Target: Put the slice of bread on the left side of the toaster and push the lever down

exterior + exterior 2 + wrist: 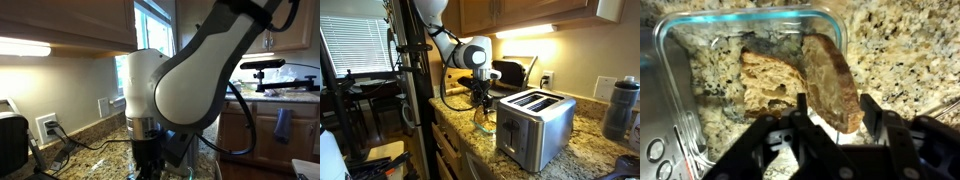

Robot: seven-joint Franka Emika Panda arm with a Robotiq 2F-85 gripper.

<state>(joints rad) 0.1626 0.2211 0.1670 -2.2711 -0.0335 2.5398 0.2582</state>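
In the wrist view a clear glass container [665, 70] on the granite counter holds two tan bread slices. One slice [768, 82] lies flat. The other slice of bread [830, 75] stands on edge, its lower end between my gripper's [837, 113] two black fingers, which are still closing on it. The stainless toaster [535, 125] stands right beside the container [485, 128], and its buttoned corner shows in the wrist view [660, 150]. In both exterior views my gripper [482, 112] [148, 158] is above the container. The toaster's slots look empty.
A black appliance [510, 72] stands by the back wall behind the arm and also shows in an exterior view [10, 140]. A dark bottle [620, 108] stands beyond the toaster. Cables run along the counter [75, 140]. The counter's front edge [470, 150] is close to the toaster.
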